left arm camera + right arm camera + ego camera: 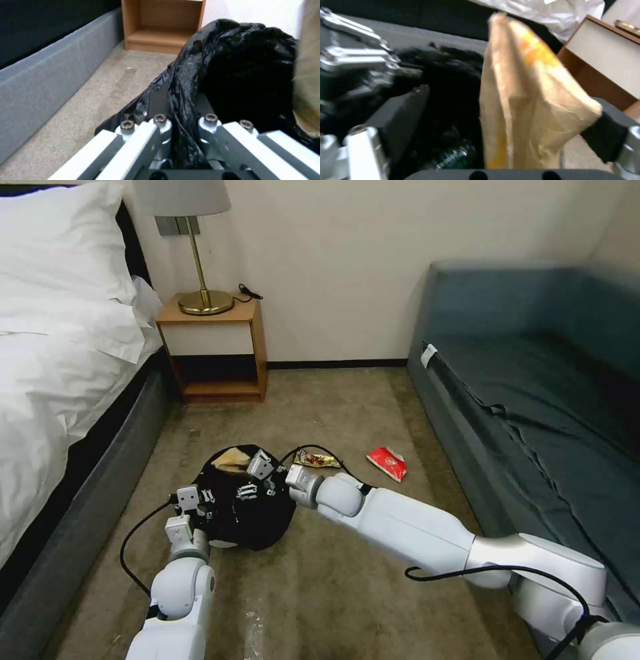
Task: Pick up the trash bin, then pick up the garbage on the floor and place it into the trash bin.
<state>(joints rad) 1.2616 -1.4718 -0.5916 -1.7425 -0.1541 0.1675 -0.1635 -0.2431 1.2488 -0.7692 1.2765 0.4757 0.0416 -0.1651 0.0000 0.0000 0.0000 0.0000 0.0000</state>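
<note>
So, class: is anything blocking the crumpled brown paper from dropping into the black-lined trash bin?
Nothing visible. The crumpled brown paper sits between the right gripper's open fingers, right over the black-lined trash bin, whose rim the left gripper grips.

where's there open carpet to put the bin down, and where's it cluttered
Bare carpet lies in front of the trash bin, and between the nightstand and sofa. It is crowded to the right of the bin: the gold-brown wrapper, the red-and-white packet and the right gripper.
</note>
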